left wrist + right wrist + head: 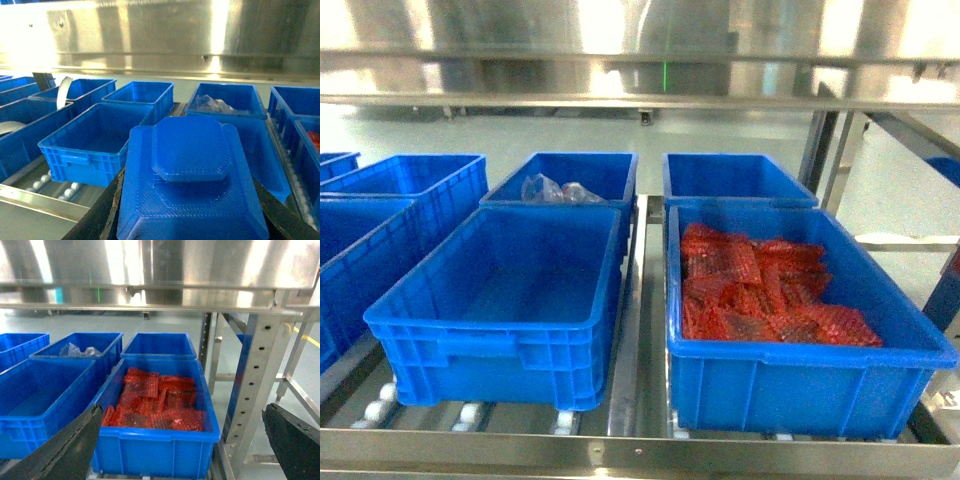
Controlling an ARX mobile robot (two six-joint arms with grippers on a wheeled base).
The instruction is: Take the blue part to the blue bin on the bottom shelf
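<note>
Left gripper (190, 235) is clamping the blue part (192, 185) before the empty blue bin (100, 137); right gripper (180, 460) is spreading wide

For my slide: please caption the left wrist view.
Left claw holds the blue part before blue bins.

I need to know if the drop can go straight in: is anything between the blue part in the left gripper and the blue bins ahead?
Nothing visible: the blue ridged plastic part faces open-topped blue plastic bins.
</note>
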